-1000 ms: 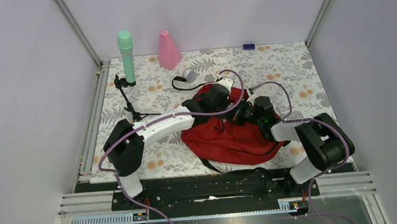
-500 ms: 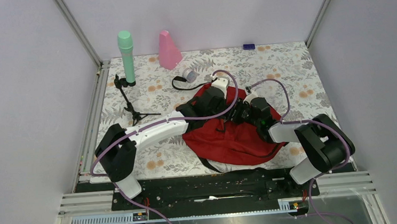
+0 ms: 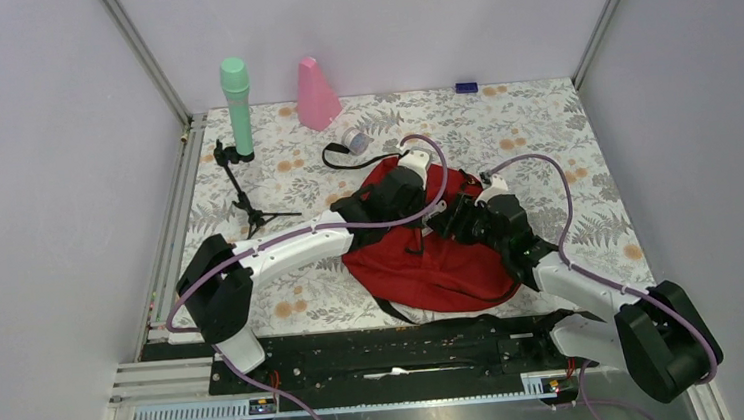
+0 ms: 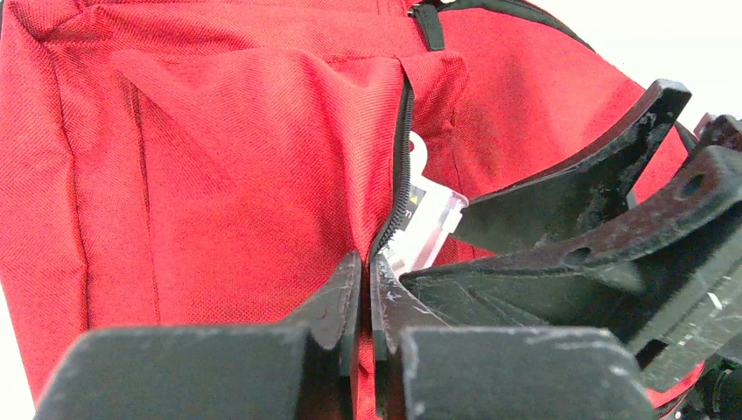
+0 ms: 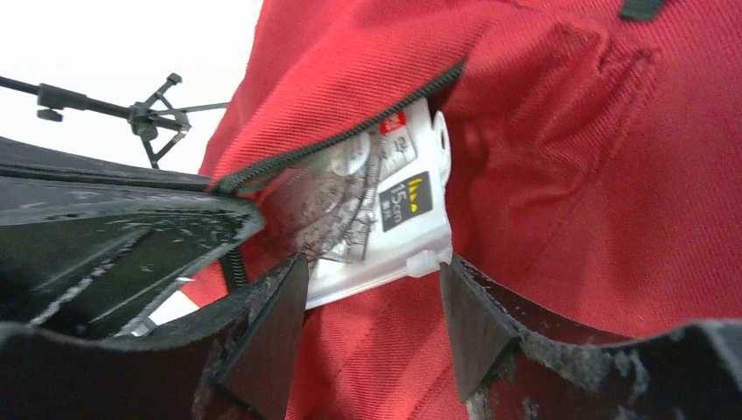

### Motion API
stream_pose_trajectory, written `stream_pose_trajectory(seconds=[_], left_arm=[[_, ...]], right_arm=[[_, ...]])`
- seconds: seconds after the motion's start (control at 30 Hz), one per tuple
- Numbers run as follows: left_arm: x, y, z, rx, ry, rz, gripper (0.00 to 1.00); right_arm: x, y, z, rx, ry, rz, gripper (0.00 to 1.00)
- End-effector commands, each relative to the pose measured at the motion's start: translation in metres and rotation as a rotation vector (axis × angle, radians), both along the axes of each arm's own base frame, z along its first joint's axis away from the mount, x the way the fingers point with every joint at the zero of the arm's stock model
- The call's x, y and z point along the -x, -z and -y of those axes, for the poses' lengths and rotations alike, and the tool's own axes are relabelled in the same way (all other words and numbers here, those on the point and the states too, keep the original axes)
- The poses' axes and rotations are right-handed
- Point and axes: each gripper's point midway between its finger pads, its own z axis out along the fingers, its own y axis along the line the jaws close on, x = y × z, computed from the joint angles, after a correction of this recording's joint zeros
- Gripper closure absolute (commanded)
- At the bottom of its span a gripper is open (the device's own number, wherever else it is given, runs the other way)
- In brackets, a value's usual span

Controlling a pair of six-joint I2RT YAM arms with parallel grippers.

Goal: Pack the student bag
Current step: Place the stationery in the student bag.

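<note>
The red backpack (image 3: 432, 260) lay in the middle of the bench (image 3: 542, 126), its pocket edge pinched in the closed left claw (image 4: 366, 280). The right claw (image 5: 372, 324) stood wide around a clear ruler packet (image 5: 385, 219) that was only half inside the pocket. With nothing gripping it, the packet might slide back out or snag the zipper.

top: high behind, looking down | wrists: close, both sharing student bag (image 4: 219, 131)

The student bag (image 4: 219, 157) is coarse, matt red woven cloth, the packet (image 5: 385, 219) in its zip clear glossy plastic, the fingers (image 5: 472, 324) of the right gripper (image 5: 372, 271) scuffed matt black.
</note>
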Motion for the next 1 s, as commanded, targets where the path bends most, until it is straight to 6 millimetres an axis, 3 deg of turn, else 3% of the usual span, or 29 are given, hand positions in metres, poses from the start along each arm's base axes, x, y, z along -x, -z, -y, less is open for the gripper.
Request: stream_pose_trajectory(seconds=[0.0,0.07,0.17,0.27,0.43,0.63,0.8,0.97], left_arm=[[0.004,-0.026,0.017,0.088,0.030,0.008,1.00],[0.004,-0.026,0.016,0.087,0.031,0.010,1.00],[0.004,-0.025,0.016,0.083,0.034,0.009,1.00],[0.006,-0.021,0.018,0.073,0.057,0.004,1.00],[0.012,-0.014,0.027,0.075,0.134,0.009,1.00],[0.018,-0.013,0.041,0.089,0.236,0.014,1.00],[0.031,-0.016,0.054,0.131,0.325,-0.001,1.00],[0.034,-0.004,0.051,0.095,0.328,-0.013,1.00]], right_arm=[[0.000,0.010,0.005,0.048,0.031,-0.053,0.38],[-0.002,0.012,0.000,0.018,0.024,-0.064,0.44],[-0.006,0.009,-0.011,-0.029,-0.004,-0.054,0.67],[-0.014,0.001,-0.020,-0.063,-0.026,-0.014,0.76],[-0.030,-0.010,-0.040,-0.101,-0.092,0.035,1.00],[-0.049,-0.023,-0.066,-0.177,-0.152,0.099,1.00],[-0.058,0.003,-0.071,-0.074,-0.159,0.091,1.00],[-0.051,-0.021,-0.070,-0.070,-0.175,0.189,1.00]])
